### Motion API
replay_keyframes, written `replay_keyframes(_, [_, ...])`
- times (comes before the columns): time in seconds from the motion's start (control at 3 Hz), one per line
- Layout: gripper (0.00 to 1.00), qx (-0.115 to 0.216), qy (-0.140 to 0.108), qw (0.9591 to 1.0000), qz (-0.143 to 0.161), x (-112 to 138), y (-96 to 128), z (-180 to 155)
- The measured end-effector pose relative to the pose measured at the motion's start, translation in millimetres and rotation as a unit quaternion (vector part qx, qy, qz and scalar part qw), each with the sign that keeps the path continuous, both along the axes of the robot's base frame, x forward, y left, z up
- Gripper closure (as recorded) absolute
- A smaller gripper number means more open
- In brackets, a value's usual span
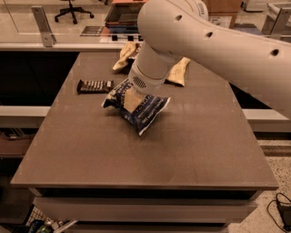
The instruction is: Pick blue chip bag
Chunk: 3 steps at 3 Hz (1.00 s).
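The blue chip bag (141, 110) lies crumpled on the brown table (182, 154), left of centre; it is dark blue foil with white lettering. My gripper (132, 101) comes down from the big white arm (191, 41) onto the middle of the bag and touches it. The wrist hides the top of the bag and most of the gripper. The bag's right end tilts up a little.
A small dark flat candy bar (94, 85) lies on the table just left of the bag. A yellow-and-brown chip bag (178, 73) lies behind the arm, partly hidden. Beyond the table's far edge are a counter and an office chair (72, 9).
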<state>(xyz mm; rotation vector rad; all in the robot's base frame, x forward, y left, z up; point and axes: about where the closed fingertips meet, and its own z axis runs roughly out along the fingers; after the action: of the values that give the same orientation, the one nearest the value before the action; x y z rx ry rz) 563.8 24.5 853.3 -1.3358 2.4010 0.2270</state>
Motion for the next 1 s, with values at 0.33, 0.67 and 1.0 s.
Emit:
replay_keyframes(0.33, [1.00, 0.000, 0.000, 1.0000, 0.000, 0.0, 0.0, 0.0])
replay_keyframes(0.67, [1.00, 0.014, -0.007, 0.9997, 0.020, 1.3, 1.4, 10.9])
replay_keyframes(1.0, [1.00, 0.033, -0.031, 0.9984, 0.035, 1.5, -4.9, 41.4])
